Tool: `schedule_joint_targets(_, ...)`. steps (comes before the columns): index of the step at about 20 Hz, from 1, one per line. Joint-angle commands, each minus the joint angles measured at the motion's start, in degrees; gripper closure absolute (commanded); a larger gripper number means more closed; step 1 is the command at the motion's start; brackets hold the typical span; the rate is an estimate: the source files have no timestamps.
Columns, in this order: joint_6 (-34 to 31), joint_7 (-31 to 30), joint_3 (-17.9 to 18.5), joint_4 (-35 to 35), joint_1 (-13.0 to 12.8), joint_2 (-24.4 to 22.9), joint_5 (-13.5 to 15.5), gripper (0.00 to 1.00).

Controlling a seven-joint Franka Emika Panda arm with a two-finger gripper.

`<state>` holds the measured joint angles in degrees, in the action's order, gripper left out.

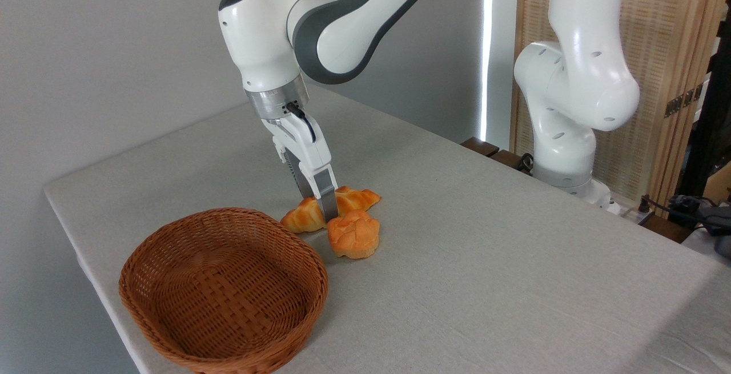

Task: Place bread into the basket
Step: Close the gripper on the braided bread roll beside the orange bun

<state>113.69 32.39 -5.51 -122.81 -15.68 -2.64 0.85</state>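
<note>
grey cloth covers the long table [485, 260], and the oval brown woven wicker basket [224, 291] sits empty at its near left corner. beyond its rim lies the long braided golden-brown loaf [305, 216], long axis running left to right. a small round orange bun [354, 234] touches its front. the white arm's two-finger gripper [325, 205] straddles the loaf's middle across that axis; whether it is clenched, i cannot tell.
</note>
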Motion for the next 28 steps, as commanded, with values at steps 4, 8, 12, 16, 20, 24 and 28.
schedule_joint_targets(4,0.22,0.48,0.5,-0.15,-0.58,-0.09,-0.85,0.63)
schedule_joint_targets(8,0.13,0.83,0.5,0.02,-0.58,-0.52,-0.85,0.6)
schedule_joint_targets(12,-0.22,0.92,0.59,0.03,-0.49,-0.96,-0.85,0.61)
schedule_joint_targets(16,-0.66,0.92,0.59,0.02,-0.49,-0.96,-0.85,0.61)
schedule_joint_targets(20,-1.19,0.92,0.59,0.02,-0.49,-0.88,-0.85,0.64)
schedule_joint_targets(24,-1.98,0.92,0.5,0.11,-0.49,-0.96,-0.85,0.65)
schedule_joint_targets(28,-1.98,1.01,0.24,0.2,-0.58,-1.14,-0.85,0.65)
